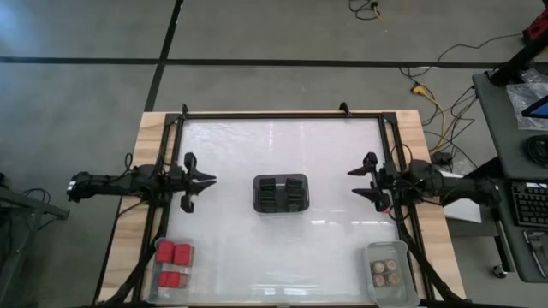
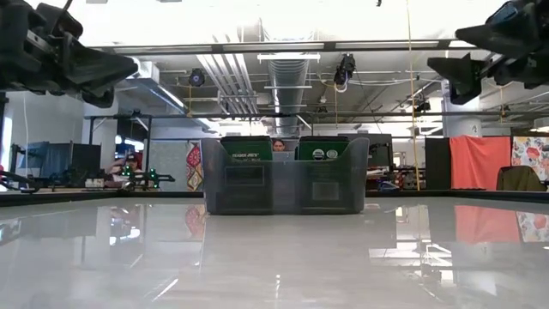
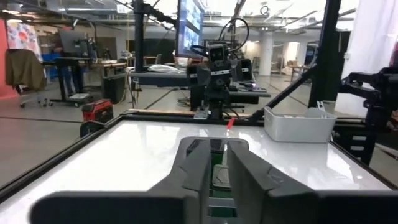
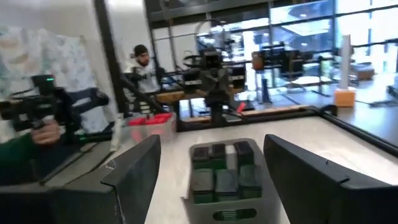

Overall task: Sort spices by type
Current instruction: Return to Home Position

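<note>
Red square spices lie in a clear bin at the table's near left corner. Round brown jars sit in a second clear bin at the near right corner. In the right wrist view the red spices show off to one side. My left gripper hangs level over the table's left side, shut with nothing between its fingers. My right gripper hangs level over the right side and is open. Both point at the dark holder.
The dark slotted holder stands on the table's middle, between the two grippers. A black frame runs round the white table top. A person's hand holds a device beyond the table's near side.
</note>
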